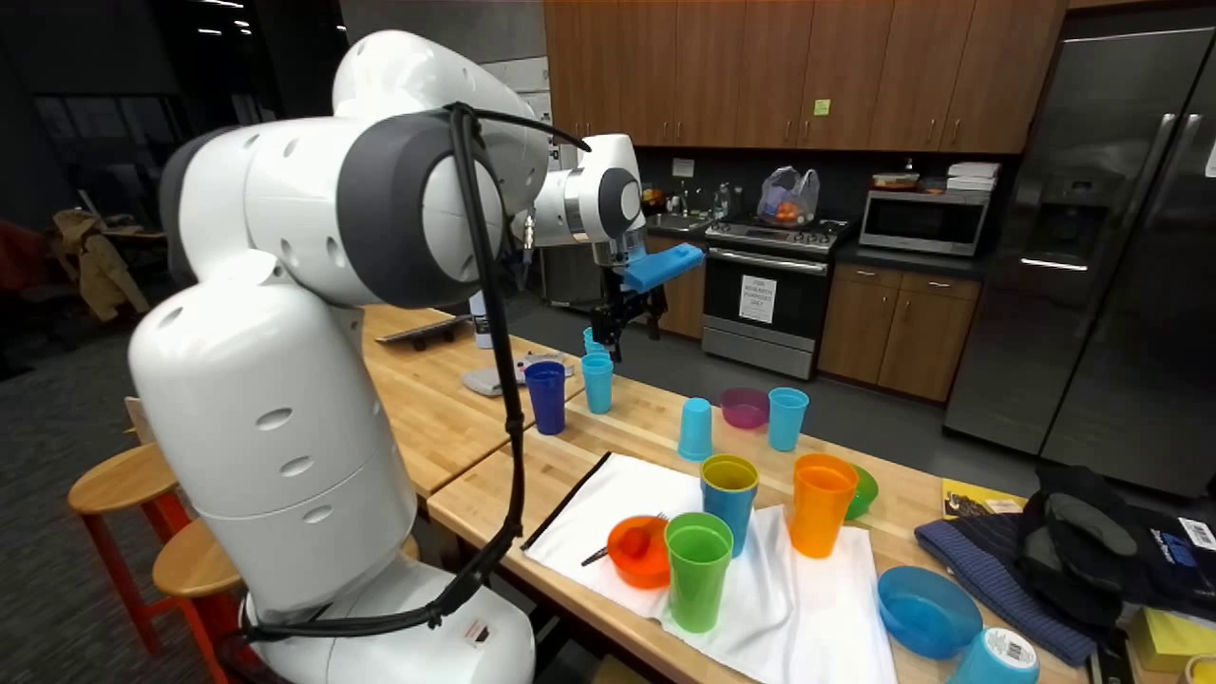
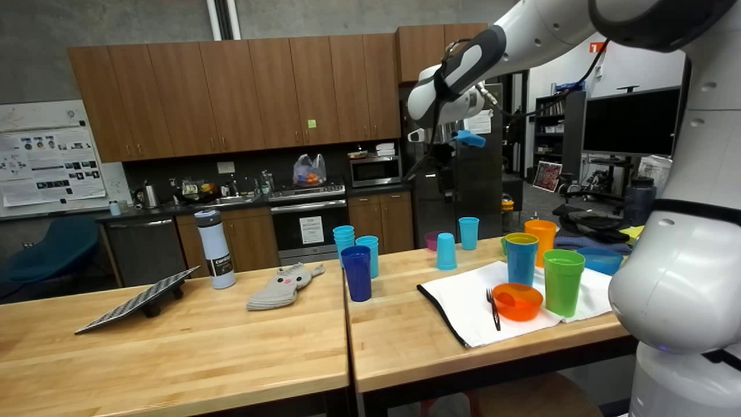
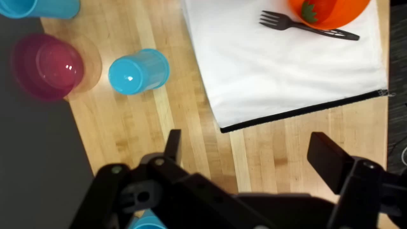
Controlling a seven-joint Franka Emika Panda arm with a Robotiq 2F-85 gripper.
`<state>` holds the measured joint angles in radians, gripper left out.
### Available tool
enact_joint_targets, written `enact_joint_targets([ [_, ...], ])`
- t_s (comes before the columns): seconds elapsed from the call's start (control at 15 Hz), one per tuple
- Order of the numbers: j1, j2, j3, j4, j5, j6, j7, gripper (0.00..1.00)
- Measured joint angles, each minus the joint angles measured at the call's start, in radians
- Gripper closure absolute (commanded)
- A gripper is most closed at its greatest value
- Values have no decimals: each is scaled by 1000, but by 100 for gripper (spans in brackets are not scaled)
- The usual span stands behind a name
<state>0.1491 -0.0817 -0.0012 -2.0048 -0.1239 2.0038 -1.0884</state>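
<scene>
My gripper point(image 3: 249, 153) hangs above the wooden table, its black fingers point(image 3: 330, 162) spread wide with bare wood showing between them. In the wrist view the black-edged corner of a white cloth point(image 3: 279, 73) lies just beyond the fingertips. An upside-down light-blue cup point(image 3: 140, 71) stands left of the cloth, beside a magenta bowl point(image 3: 47, 66) at the table edge. On the cloth are a dark fork point(image 3: 279, 21) and an orange bowl point(image 3: 346, 12) with a red item with a green leaf inside. In an exterior view, light-blue cups point(image 1: 598, 385) and a dark-blue cup point(image 1: 545, 399) stand below the gripper.
Green point(image 1: 698, 570), blue-and-yellow point(image 1: 730, 503) and orange point(image 1: 822, 503) cups stand on the cloth. A blue bowl point(image 1: 926, 608) and dark clothing point(image 1: 1073, 541) lie farther along. A bottle point(image 2: 214, 249), a grey knitted item point(image 2: 283, 286) and a tilted panel point(image 2: 139, 298) occupy the adjoining table.
</scene>
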Motion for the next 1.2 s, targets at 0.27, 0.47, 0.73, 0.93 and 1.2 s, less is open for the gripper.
enact_joint_targets([
  [0.27, -13, 139, 15, 172, 35, 15, -244, 0],
  [0.47, -23, 208, 48, 278, 64, 13, -405, 0],
  [0.73, -28, 254, 99, 348, 100, 11, -609, 0],
  [0.93, -34, 274, 126, 368, 133, 6, -775, 0],
  [1.2, -42, 288, 145, 372, 147, -37, -995, 0],
])
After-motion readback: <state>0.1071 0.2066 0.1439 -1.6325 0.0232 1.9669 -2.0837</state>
